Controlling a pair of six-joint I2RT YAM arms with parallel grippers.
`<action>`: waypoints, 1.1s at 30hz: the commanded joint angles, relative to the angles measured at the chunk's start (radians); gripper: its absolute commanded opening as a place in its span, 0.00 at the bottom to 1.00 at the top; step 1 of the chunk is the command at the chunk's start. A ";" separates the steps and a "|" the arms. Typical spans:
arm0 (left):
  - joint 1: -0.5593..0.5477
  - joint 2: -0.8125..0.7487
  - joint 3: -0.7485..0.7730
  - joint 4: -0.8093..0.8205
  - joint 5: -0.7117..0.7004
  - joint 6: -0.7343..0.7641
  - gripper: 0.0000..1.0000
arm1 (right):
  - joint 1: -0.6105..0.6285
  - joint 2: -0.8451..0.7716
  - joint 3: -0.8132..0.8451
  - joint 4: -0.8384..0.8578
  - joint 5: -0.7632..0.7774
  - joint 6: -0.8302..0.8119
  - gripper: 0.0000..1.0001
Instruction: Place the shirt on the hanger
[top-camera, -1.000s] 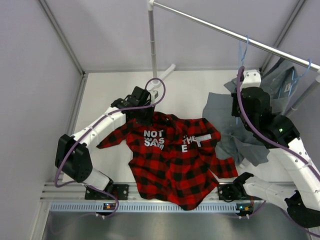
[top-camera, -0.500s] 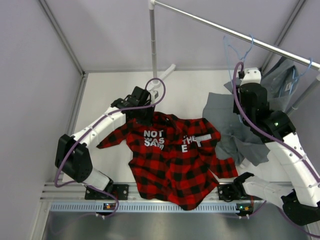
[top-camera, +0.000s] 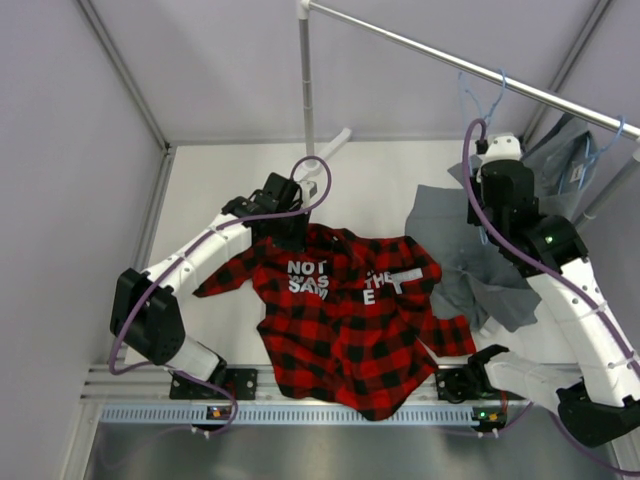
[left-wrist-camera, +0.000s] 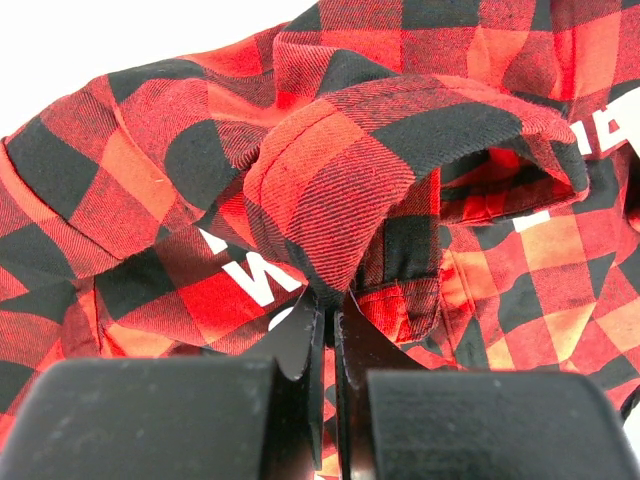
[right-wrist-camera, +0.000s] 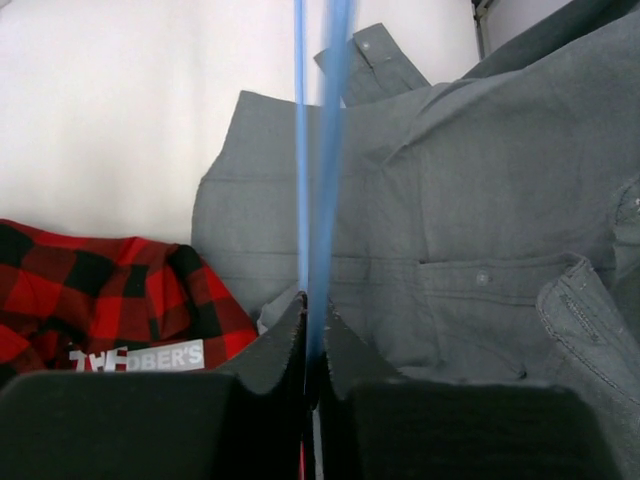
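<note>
1. Firmly closed, the left fingers (left-wrist-camera: 300, 350) pinch a fold of the shirt (top-camera: 345, 320), which lies spread on the tabletop (top-camera: 230, 180).
2. Right fingers (right-wrist-camera: 275, 350) clamp the hanger (right-wrist-camera: 318, 120) by its thin blue wire, raised near the rail (top-camera: 400, 45).

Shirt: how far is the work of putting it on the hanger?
Done: the left gripper is shut on the shirt, the right gripper on the hanger. In hand: the hanger, up by the rail. Left: getting it into the shirt, which lies on the table.
</note>
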 joint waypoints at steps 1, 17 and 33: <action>-0.002 -0.037 -0.002 0.039 0.024 0.007 0.00 | -0.022 -0.013 0.022 0.048 -0.045 -0.009 0.00; -0.002 -0.043 -0.010 0.037 0.026 0.010 0.00 | -0.024 -0.011 0.116 0.097 -0.112 -0.157 0.00; -0.002 -0.050 -0.014 0.042 0.016 0.005 0.00 | -0.037 0.012 0.207 0.227 -0.149 -0.206 0.00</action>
